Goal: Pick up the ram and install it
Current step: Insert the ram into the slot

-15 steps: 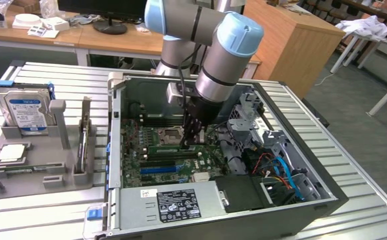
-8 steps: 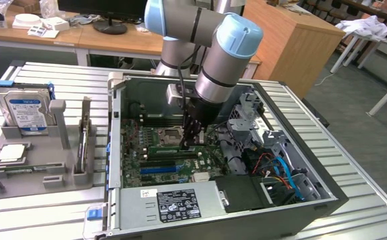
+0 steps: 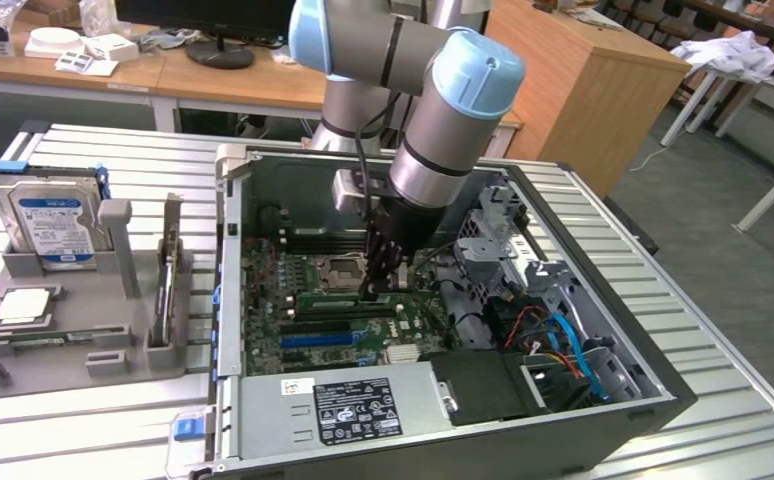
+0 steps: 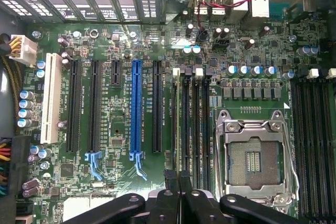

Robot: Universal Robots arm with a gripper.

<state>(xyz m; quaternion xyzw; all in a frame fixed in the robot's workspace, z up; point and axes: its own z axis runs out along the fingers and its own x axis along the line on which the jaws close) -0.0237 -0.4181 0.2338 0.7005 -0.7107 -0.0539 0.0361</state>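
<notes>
In the exterior view, an open grey metal computer case (image 3: 234, 160) lies on its side on a slatted metal table (image 3: 80, 150). Inside it are a green motherboard (image 3: 274, 340) with an open silver processor socket (image 3: 347, 268), a grey power supply with a black label (image 3: 360, 405), and blue and orange cables (image 3: 567, 345) toward the exterior view's right.

On the exterior view's left, close beside the case, a grey moulded tray (image 3: 94, 350) holds a silver hard drive with a blue-white label (image 3: 54, 225) standing upright. A square silver chip (image 3: 20, 305) lies flat in a nearer recess.

The black gripper (image 3: 384, 288) on the grey-and-blue arm reaches straight down into the case, just beside the socket. At its tips sits the ram (image 3: 340, 298), a long thin green circuit-board stick. It stands on edge, level, right over the black memory slots (image 3: 334, 318). The jaws are drawn narrow and pinch the stick. I cannot tell whether it is touching a slot.

In the wrist view, the black fingers (image 4: 169, 195) are close together, with only a sliver between them. They point along the memory slots that lie between the socket and the expansion slots. The ram shows at most edge-on, as a thin line running away from the fingertips, and is hard to separate from the slot beneath. A blue expansion slot (image 4: 136, 108) and a white one (image 4: 51, 98) lie well to the side.
</notes>
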